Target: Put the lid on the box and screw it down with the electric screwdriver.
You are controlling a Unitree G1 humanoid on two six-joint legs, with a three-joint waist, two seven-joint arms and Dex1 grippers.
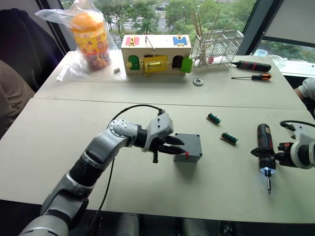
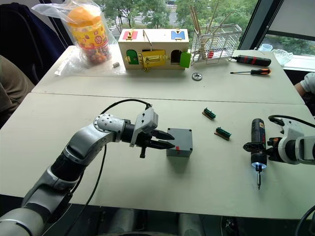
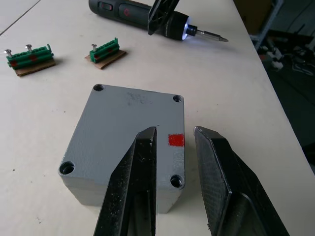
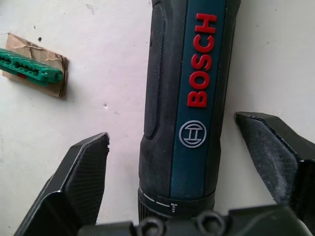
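Left claw (image 1: 170, 146) is only partly open at the near-left edge of the box (image 1: 188, 147), fingers (image 3: 135, 182) over the lid (image 3: 123, 130), gripping nothing. Lid already sits on the box mid-surface (image 1: 59, 147), four corner holes exposed; I can't tell whether screws are in them. Right claw (image 4: 182, 162) straddles the electric screwdriver (image 1: 265, 147), but its fingers stand off the body on both sides, so I judge it not clamped. Driver is well right of the box, its work light on, bit aimed at the near edge. Risks: box isn't pinned, so driver torque or a push could spin or slide it, shifting the lid off the holes. A loose grip lets the driver roll or tilt, so the bit enters a hole crooked and cams out. Two green terminal blocks (image 1: 221, 129) lie between the two and could get swept on the way over.
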